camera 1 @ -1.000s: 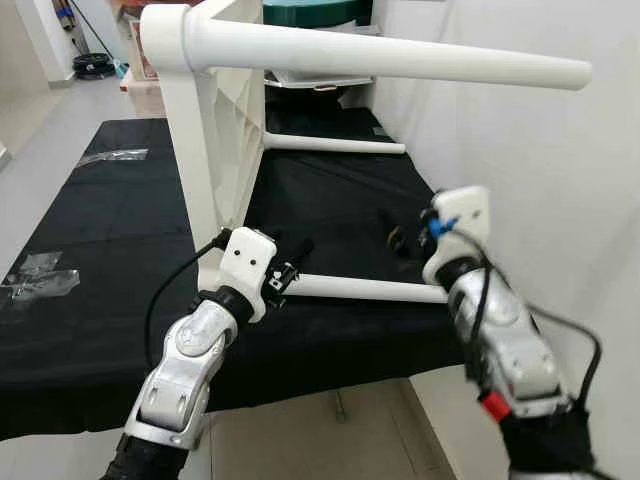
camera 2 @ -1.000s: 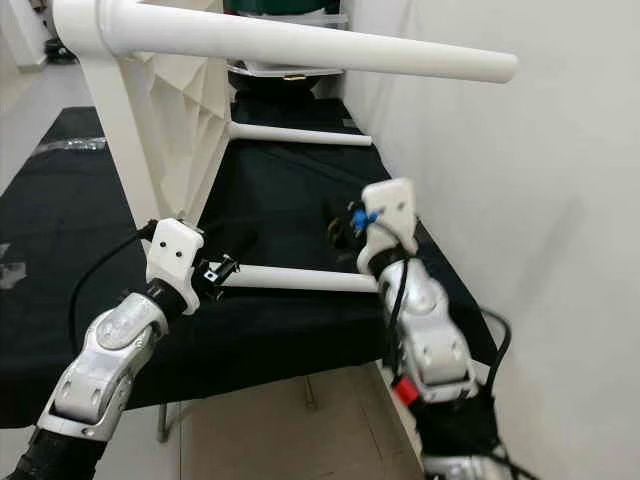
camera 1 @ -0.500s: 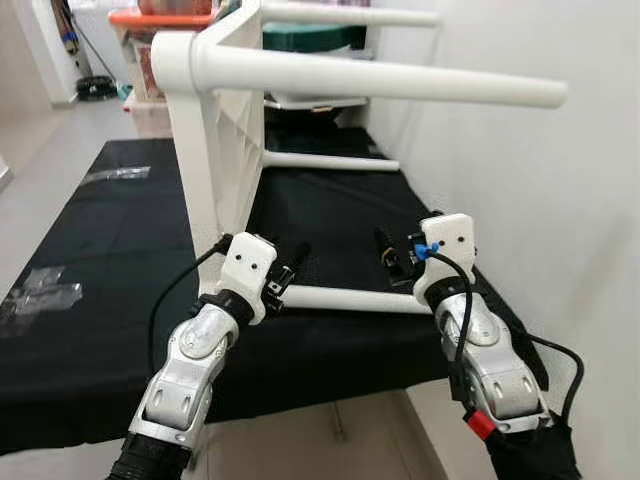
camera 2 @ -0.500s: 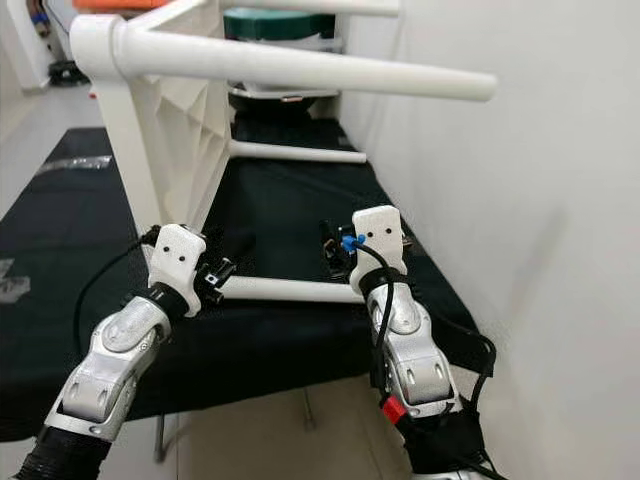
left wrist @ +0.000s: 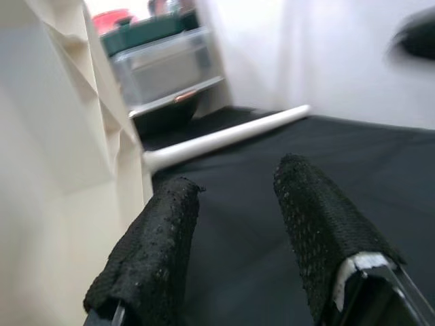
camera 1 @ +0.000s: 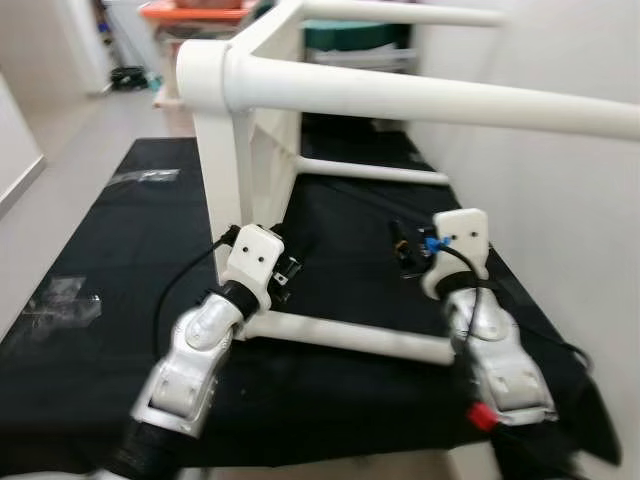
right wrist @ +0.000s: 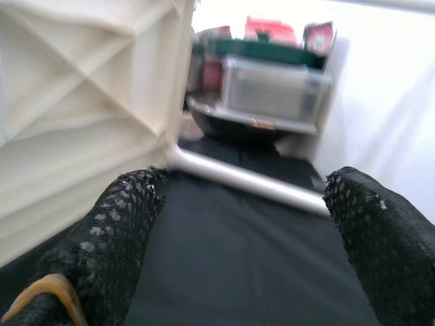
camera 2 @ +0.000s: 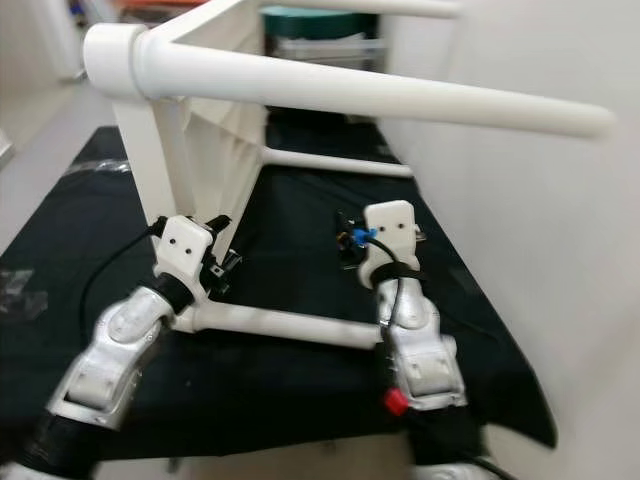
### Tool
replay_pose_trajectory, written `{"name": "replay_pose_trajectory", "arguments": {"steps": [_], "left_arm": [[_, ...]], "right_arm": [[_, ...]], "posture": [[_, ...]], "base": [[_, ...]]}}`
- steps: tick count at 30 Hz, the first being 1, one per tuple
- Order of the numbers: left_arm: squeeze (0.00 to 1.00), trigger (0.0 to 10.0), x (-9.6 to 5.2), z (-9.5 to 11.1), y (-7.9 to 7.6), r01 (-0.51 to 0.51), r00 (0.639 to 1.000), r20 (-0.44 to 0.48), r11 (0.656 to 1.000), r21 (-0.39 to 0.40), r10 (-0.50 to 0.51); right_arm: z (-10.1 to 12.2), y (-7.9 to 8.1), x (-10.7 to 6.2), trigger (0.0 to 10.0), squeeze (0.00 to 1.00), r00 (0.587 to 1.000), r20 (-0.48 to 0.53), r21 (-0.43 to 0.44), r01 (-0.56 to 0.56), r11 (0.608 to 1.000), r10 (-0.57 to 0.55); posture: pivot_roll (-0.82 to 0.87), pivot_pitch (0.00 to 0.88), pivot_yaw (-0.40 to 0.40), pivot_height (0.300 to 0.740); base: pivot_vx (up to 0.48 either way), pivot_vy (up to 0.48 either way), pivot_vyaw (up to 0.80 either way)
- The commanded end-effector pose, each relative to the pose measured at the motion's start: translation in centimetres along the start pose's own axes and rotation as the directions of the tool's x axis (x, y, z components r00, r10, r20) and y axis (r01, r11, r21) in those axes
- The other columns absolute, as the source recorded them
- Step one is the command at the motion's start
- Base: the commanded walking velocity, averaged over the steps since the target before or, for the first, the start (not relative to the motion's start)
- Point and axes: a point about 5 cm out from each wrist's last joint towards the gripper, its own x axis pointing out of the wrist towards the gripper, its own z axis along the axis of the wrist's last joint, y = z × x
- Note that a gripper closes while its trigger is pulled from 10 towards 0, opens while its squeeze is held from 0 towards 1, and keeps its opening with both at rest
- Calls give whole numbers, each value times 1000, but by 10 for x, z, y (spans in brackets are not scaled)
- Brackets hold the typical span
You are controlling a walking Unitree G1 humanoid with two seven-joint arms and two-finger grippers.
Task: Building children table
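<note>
Children's table (camera 1: 245,150): on its side on the black-covered bench (camera 1: 110,240).
Left gripper (left wrist: 234,231): fingers spread, beside the tabletop's underside.
Right gripper (right wrist: 238,258): fingers spread, above the lowest leg (camera 1: 350,338).

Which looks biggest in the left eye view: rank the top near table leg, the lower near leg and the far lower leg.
1. Top near table leg: largest, because it is nearest the camera.
2. Lower near leg, on the black cloth.
3. Far lower leg: smallest, farthest away.
True sizes may match.

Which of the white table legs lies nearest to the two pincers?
The near lower leg, lying on the black cloth between left pincer and right pincer; the others are higher or farther.
</note>
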Motion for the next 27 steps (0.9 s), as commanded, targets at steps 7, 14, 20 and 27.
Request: {"name": "replay_pose_trajectory", "arguments": {"steps": [7,14,20,27], "left_arm": [[0,10000,3,-1,-13,36,999,-7,999,-25,-36],[0,10000,3,-2,-16,31,999,-10,999,-15,-31],[0,10000,4,-3,-13,3,1000,-9,1000,-16,-3],[0,10000,0,-18,-2,-22,997,-71,1000,15,23]], "right_arm": [[-8,-19,-7,10000,0,997,-29,-30,72,997,-72],[7,-20,-8,10000,0,997,55,-180,60,982,-51],[13,-22,-28,10000,0,986,161,-460,115,881,-45],[13,-18,-73,10000,0,945,327,-725,232,648,27]], "posture": [[55,14,-45,740],[51,19,-44,740],[41,18,-42,740],[32,24,-25,740]], "base": [[0,0,0],[0,0,0],[0,0,0],[0,0,0]]}}
